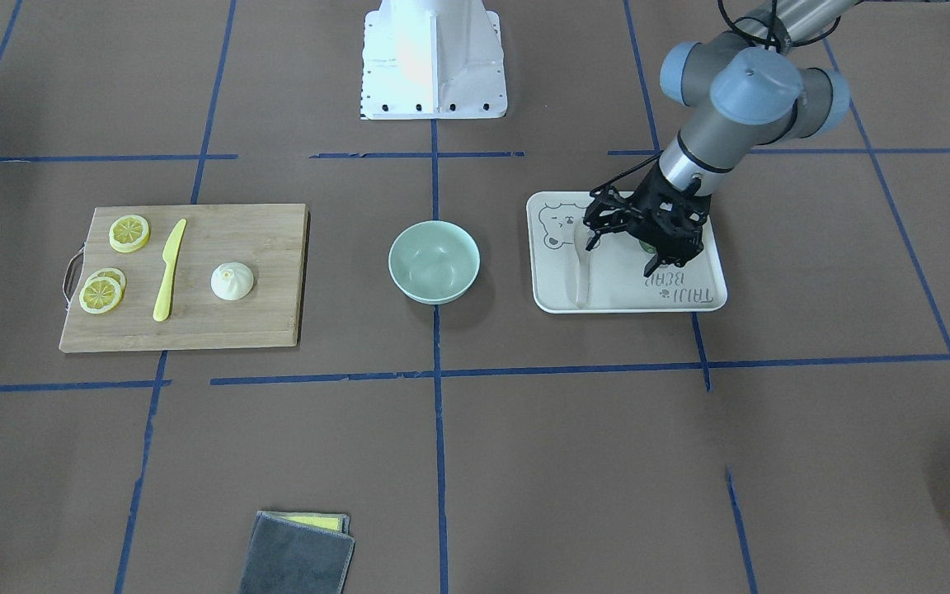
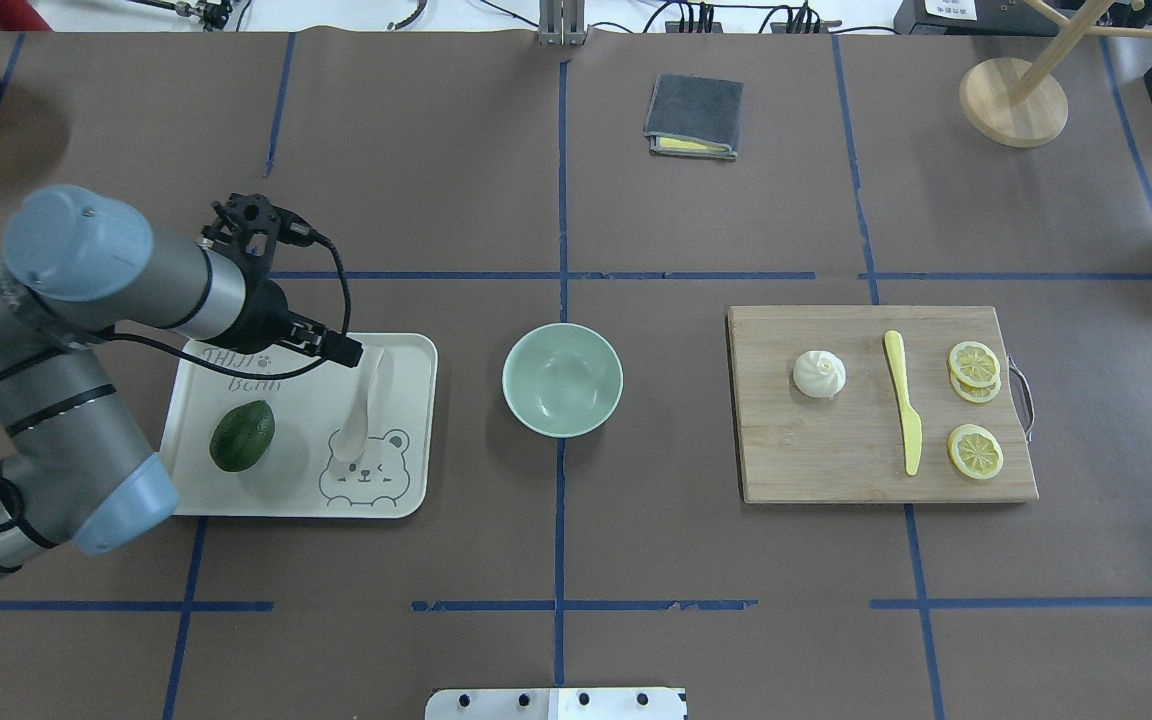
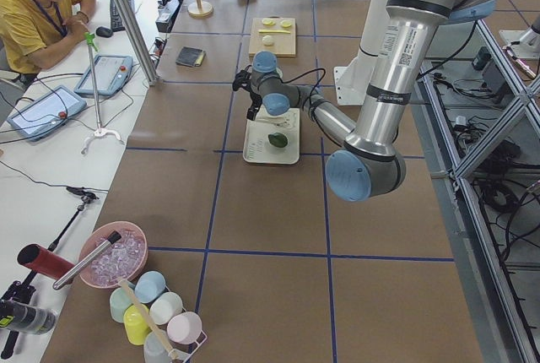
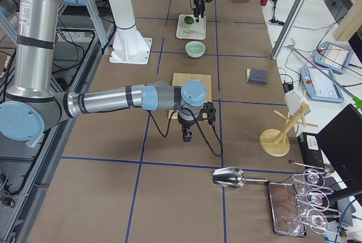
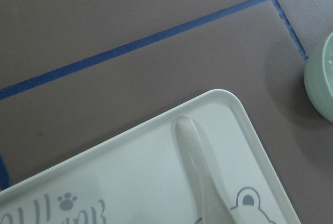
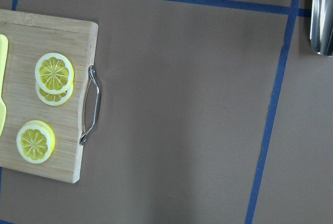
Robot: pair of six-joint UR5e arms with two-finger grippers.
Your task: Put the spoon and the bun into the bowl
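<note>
The beige spoon (image 2: 364,408) lies on the white bear-print tray (image 2: 406,345), scoop by the bear, handle pointing away from me. It also shows in the left wrist view (image 5: 200,172). My left gripper (image 2: 346,350) hangs over the tray just beside the handle's end; its fingers look parted and hold nothing. The mint-green bowl (image 2: 563,379) stands empty at the table's middle. The white bun (image 2: 819,374) sits on the wooden cutting board (image 2: 816,460). My right gripper (image 4: 186,135) shows only in the exterior right view, past the board's handle end; it holds nothing, but I cannot tell whether it is open or closed.
A dark green avocado (image 2: 242,436) lies on the tray. A yellow plastic knife (image 2: 903,400) and lemon slices (image 2: 974,362) share the board. A folded grey cloth (image 2: 694,116), a wooden stand (image 2: 1013,100) and a metal scoop (image 6: 322,15) sit toward the far and right edges.
</note>
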